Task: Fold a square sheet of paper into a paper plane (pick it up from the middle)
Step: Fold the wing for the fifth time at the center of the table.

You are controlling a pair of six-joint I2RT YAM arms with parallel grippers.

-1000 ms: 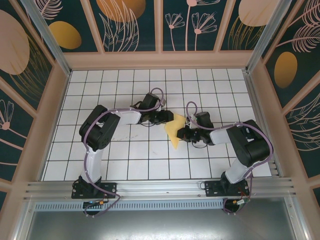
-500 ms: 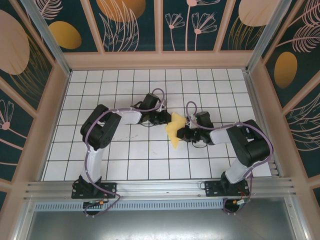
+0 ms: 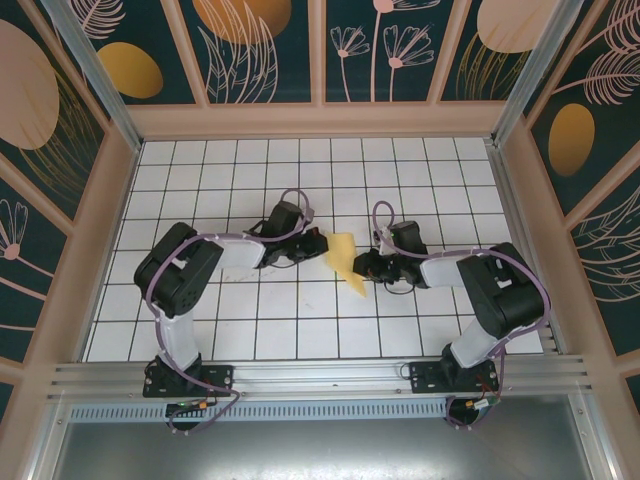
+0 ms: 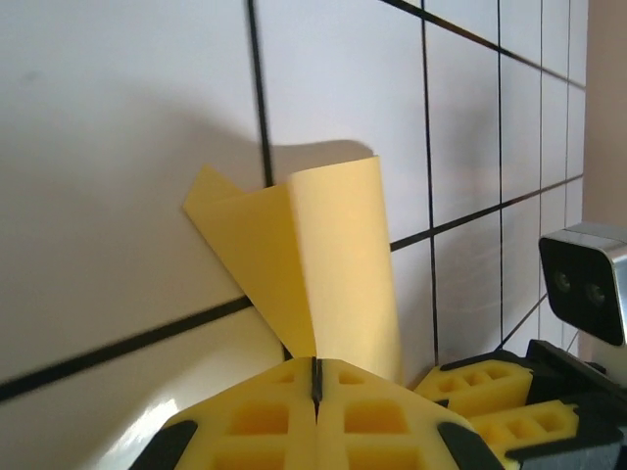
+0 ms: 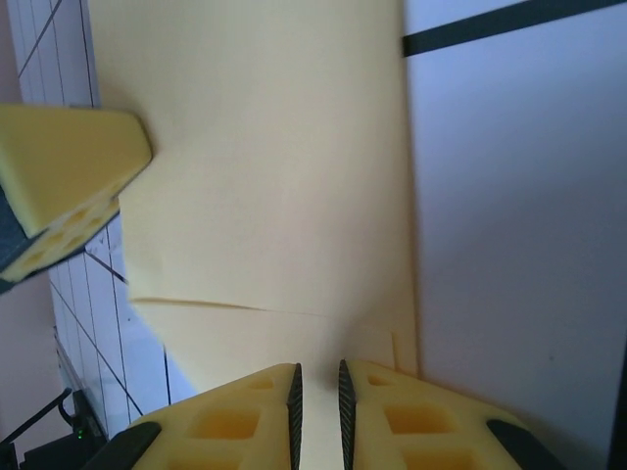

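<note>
Looking down from the top camera, the folded pale-yellow sheet of paper [image 3: 345,262] sits at the centre of the frame on the white grid table [image 3: 250,320], narrowing to a point at its lower end. The left gripper [image 3: 320,243] meets the sheet's upper left edge and the right gripper [image 3: 358,266] meets its right edge, but from this height the state of neither pair of fingers can be read.

The left wrist camera settles the left side. At the bottom centre of that frame the two yellow fingers are pressed flat together with only a hairline seam between them, and the sheet's lower tip runs into that seam. From there the paper rises toward the middle of the frame as two panels meeting at a crease. The right arm's yellow fingers [image 4: 490,392] show at the lower right.

The right wrist camera shows its own fingers at the bottom centre, parted by a narrow slot wider than the paper, with the sheet spreading up across the frame. One left finger [image 5: 69,162] enters from the upper left, lying over the sheet
</note>
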